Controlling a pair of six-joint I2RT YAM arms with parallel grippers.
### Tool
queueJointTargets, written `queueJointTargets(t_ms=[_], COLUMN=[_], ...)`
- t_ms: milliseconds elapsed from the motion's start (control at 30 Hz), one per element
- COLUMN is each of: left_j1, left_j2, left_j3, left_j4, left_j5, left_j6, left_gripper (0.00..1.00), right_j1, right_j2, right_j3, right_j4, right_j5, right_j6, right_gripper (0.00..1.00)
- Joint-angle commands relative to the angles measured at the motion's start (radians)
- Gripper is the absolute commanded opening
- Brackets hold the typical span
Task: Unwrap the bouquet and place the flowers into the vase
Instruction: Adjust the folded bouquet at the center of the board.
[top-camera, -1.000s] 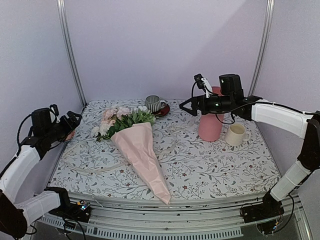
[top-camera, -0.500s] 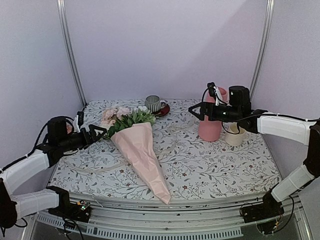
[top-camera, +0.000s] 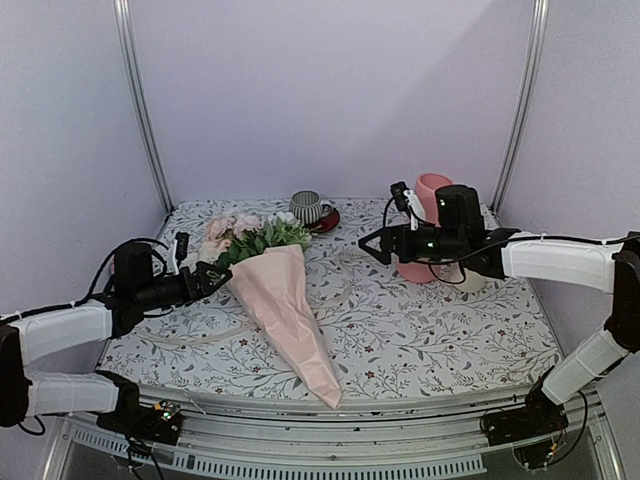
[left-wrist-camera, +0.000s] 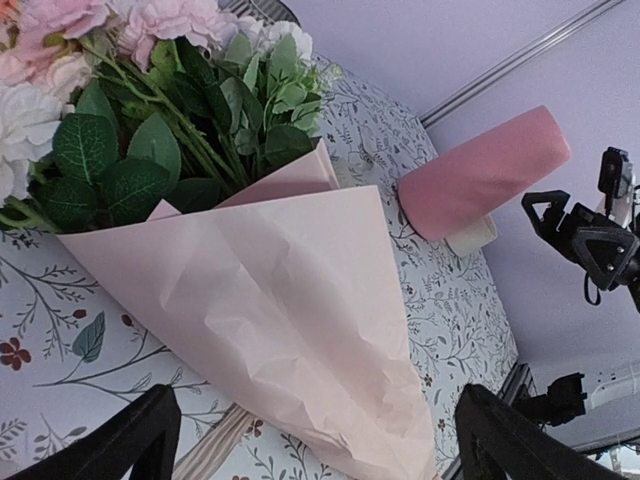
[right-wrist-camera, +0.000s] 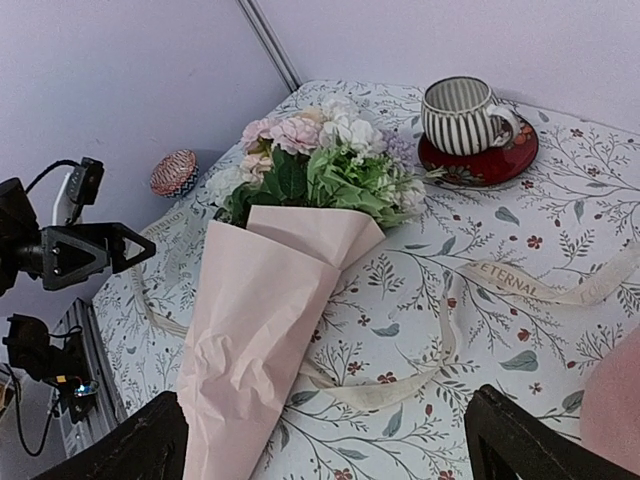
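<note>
Your left pincer (top-camera: 216, 277), released, low at bouquet's (top-camera: 280, 300) nine o'clock. Right pincer (top-camera: 368, 246), released, level at vase's (top-camera: 430, 190) nine o'clock. Ribbon (right-wrist-camera: 530, 286) lettering: right wrist view only.

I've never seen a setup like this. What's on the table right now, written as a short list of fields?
Bouquet: lying on its side, wrapped in pink paper, blooms toward the back
Vase: upright on the right, no flowers in it, partly behind the right arm
Ribbon: lying along the table, running to the paper
Mug: striped, on a red saucer at the back
Left gripper: open, aimed at the bouquet, holding nothing
Right gripper: open, holding nothing
</note>
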Motion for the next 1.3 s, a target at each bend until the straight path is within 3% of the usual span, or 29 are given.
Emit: queueJointTargets(t_ms=[0,167,500,1267], left_j1=[-0.016,-0.016,-0.017,-0.041], left_j2=[0.028,0.008,0.007,0.216], left_j3=[-0.008,-0.025,-0.067,-0.098], left_j4=[0.084,0.086,0.132,0.351], left_j5=[-0.002,-0.056,-0.048,0.007], left_j6=[0.017,0.036,0.037,-0.001], left_gripper=[0.98,0.98,0.98,0.98], right_j1=[-0.005,-0.005,0.004,0.143], right_j2=[-0.007,-0.031,0.076,0.362], right_j3=[-0.044,-0.054,-0.063,-0.028], right_j4=[-0.016,-0.012,0.024,0.229], right_j5=[0.053,0.148,-0.051,-0.124], right_j6=[-0.030,-0.043,-0.017,0.137], right_gripper=[0.99,1.00,1.00,0.99])
